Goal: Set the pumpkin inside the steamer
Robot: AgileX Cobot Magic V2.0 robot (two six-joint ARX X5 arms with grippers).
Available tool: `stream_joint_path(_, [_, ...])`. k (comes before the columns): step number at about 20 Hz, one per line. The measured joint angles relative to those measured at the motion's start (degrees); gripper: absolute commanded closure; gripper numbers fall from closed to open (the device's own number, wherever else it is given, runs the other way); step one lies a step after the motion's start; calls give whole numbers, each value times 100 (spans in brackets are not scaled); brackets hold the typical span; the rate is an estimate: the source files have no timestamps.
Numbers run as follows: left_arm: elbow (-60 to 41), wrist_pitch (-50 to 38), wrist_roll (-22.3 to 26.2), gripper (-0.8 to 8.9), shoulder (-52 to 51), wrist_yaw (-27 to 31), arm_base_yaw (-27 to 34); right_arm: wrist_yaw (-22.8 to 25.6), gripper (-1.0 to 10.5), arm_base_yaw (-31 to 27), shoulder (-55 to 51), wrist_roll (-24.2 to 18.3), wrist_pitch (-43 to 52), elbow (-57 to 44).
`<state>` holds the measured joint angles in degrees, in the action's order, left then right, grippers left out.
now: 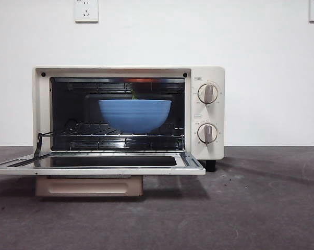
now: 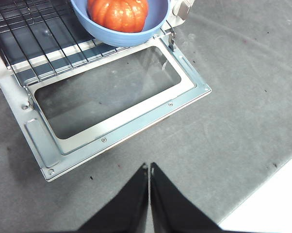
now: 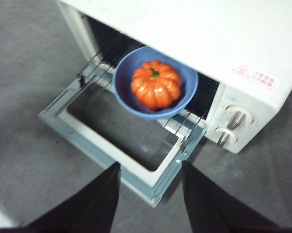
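Pumpkin, small glossy orange ribbed point(image 3: 155, 91) | right gripper point(image 3: 151, 191) hovering part-open and empty above the dropped door point(image 3: 114, 133); left gripper point(image 2: 149, 170) pinched closed, empty | sitting in blue bowl point(image 3: 122, 82) on wire rack point(image 2: 34, 34), cream-white boxy steamer point(image 1: 128, 112) | judging: bowl overhanging rack front, nudging deeper before closing.

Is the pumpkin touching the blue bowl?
Touching. The right wrist view shows the pumpkin sitting inside the blue bowl, resting on its bottom.

the pumpkin point(image 3: 155, 84) sits in the bowl point(image 1: 134, 114), the bowl on the rack point(image 2: 29, 34) inside the steamer point(image 1: 206, 112). the door point(image 1: 97, 164) lies open in front, over the tabletop point(image 1: 251, 208).
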<state>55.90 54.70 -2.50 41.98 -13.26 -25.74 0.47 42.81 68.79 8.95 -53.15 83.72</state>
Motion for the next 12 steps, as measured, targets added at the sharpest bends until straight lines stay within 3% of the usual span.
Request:
stream_joint_path(7, [0,0,0,799,0,0,0,-809,743,33,-1451,-15,981,-2347])
stream_joint_path(12, [0,0,0,799,0,0,0,-844,743,37,-1908,-11,1008,-3204])
